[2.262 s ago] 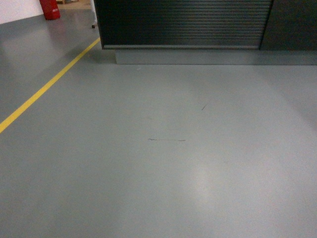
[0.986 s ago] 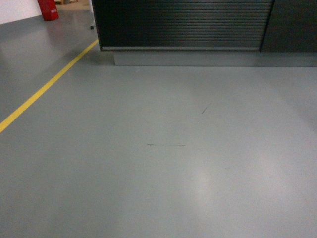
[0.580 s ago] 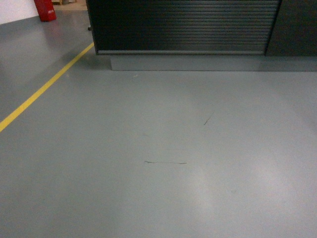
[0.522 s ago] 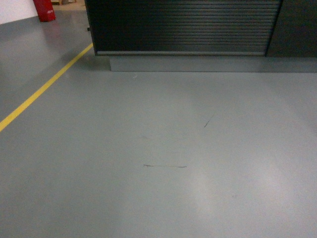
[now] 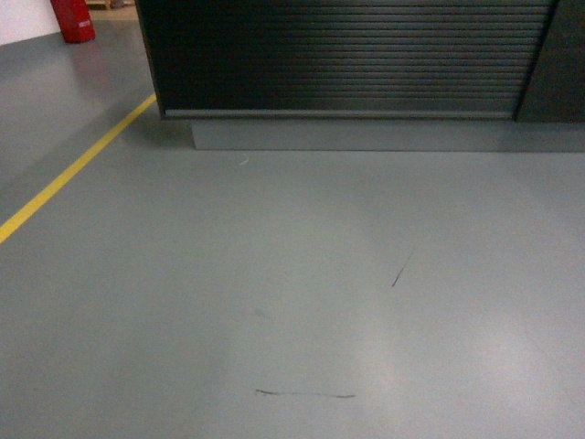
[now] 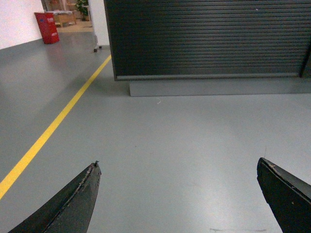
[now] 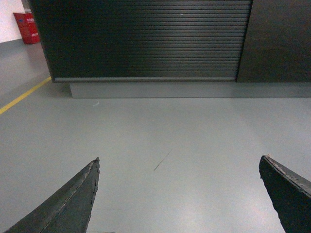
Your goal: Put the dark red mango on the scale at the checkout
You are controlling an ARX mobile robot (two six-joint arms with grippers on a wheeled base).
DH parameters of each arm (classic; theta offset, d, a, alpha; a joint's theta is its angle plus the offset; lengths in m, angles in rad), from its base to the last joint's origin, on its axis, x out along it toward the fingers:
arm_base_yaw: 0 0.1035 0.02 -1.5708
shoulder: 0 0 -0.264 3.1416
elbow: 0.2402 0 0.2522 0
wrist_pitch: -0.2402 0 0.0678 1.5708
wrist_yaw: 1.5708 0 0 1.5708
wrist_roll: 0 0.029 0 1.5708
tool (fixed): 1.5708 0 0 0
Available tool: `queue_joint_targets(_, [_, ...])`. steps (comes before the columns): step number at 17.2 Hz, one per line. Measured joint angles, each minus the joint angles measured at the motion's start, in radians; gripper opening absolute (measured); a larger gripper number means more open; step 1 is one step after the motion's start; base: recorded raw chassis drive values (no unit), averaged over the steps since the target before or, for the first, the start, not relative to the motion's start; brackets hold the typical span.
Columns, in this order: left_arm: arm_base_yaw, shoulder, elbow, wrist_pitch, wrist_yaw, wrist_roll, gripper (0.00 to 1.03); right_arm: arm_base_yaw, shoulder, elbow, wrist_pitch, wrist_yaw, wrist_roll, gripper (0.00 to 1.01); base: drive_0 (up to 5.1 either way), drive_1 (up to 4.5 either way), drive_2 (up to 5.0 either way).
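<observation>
The step in hand looks like the drive up to the checkout (image 5: 338,55), not any handling yet: the head view shows only its ribbed black front at 12 o'clock above a grey plinth (image 5: 366,134), with bare grey floor (image 5: 274,274) between it and the robot. A yellow line (image 5: 73,169) runs off toward 10 o'clock, and a red bin (image 5: 71,18) stands at 11 o'clock. The mango is in none of the three views, and neither is the scale; the top of the surface is out of sight above the frame, so whether either sits up there cannot be told. The left gripper (image 6: 177,194) has its fingers (image 6: 73,204) spread wide with nothing between them, and the right gripper (image 7: 180,194) likewise, fingers (image 7: 68,204) released and empty over the floor. Since neither holds fruit, the task seems barely begun. The next move calls for closing the gap to the plinth, then raising the view or the arms until the surface top shows, so the mango and scale can be found before any grasp
</observation>
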Motion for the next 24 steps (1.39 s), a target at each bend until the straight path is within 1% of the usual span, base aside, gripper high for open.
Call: queue_joint_targets(24, [0.0, 0.0, 0.0, 0.003, 0.0, 0.0, 0.98, 0.0, 0.0, 0.0, 0.003, -0.001, 0.0, 0.98, -0.1, 4.27, -4.4])
